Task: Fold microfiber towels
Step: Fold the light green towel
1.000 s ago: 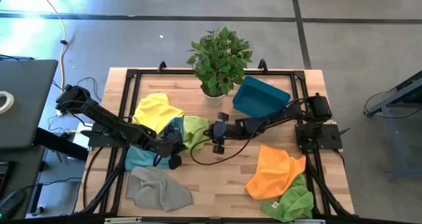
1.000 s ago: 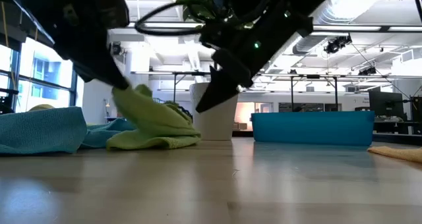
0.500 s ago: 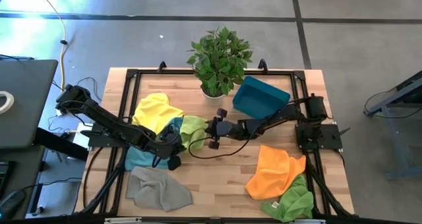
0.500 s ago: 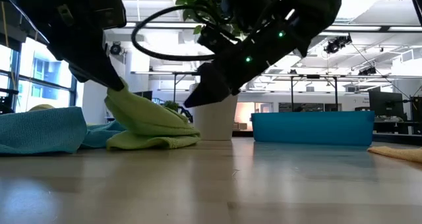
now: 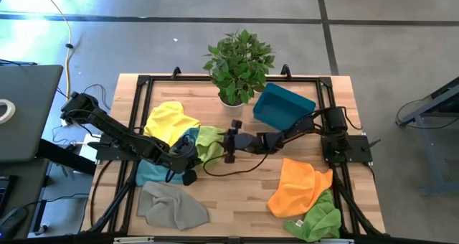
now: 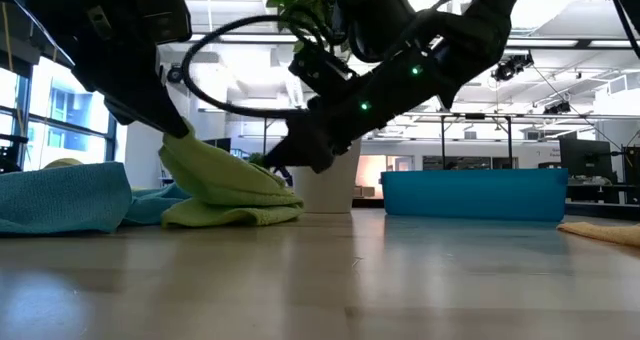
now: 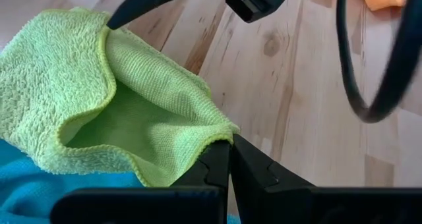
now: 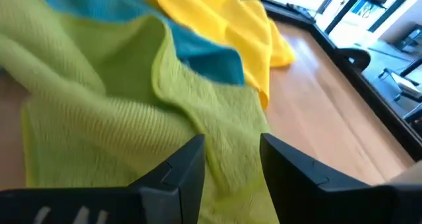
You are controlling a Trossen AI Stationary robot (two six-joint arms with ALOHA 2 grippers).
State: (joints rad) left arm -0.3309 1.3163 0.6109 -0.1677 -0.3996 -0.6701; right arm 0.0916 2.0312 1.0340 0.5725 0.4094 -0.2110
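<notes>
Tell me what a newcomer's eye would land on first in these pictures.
First, the two dark arms meeting at the table's middle over the light green towel: the left gripper is shut on its edge, holding that edge up off the wood, and the right gripper reaches in with open fingers over the cloth. Next come the bright cloths around them, the yellow towel at the back left and the orange towel at the front right.
</notes>
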